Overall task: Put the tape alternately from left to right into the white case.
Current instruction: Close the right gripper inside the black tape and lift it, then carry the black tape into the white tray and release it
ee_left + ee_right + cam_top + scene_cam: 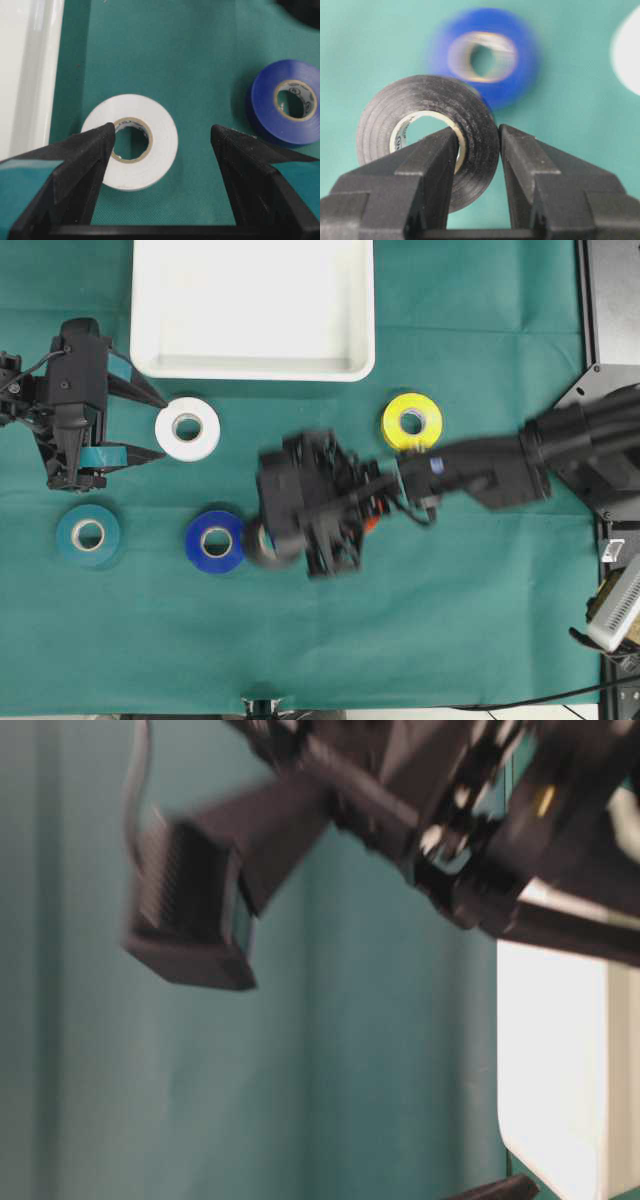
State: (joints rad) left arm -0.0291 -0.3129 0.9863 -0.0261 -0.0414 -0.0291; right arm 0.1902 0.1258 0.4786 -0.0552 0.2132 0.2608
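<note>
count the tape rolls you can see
6: white roll below the tray, yellow right, teal lower left, blue beside it, black in the right jaws, orange partly hidden under the right gripper. More may be hidden.

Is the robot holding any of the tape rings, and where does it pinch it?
The right gripper pinches the black roll by its wall, one finger inside the hole. The left gripper holds nothing.

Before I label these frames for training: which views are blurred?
Table-level view: badly smeared throughout. Overhead: only the right gripper is blurred. Right wrist: black roll sharp, blue roll smeared. Left wrist: crisp, white roll sharp.
</note>
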